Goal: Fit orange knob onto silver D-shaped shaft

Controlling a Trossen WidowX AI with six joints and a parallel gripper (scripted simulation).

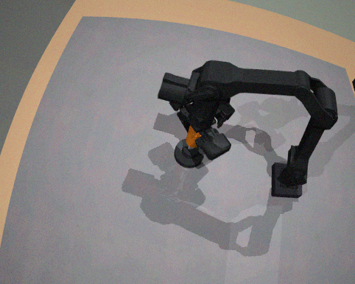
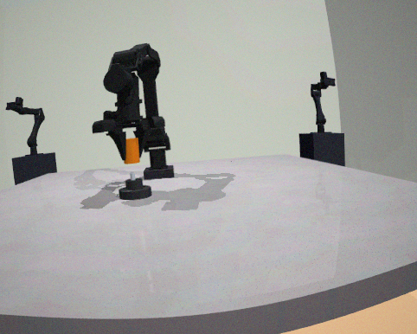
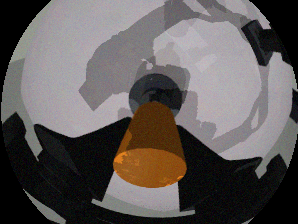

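The orange knob [image 1: 192,138] [image 2: 132,150] [image 3: 151,150] is held upright between the fingers of my gripper [image 2: 132,149] [image 3: 153,125], which is shut on it. The dark round pedestal [image 1: 188,161] [image 2: 135,193] [image 3: 138,98] stands on the table below. The short silver shaft [image 2: 132,176] sticks up from its centre in the exterior view, with a visible gap between shaft and knob. In the wrist view the knob's lower end overlaps the pedestal's near part, and the shaft cannot be made out. The knob's hole and its flat side are hidden underneath.
The arm's base [image 1: 286,184] [image 2: 158,172] stands behind the pedestal in the exterior view. Two other arms on dark blocks [image 2: 35,168] [image 2: 322,147] stand beyond the table edge. The arm's shadows fall across the grey table top [image 1: 80,92] [image 2: 228,268] around the pedestal.
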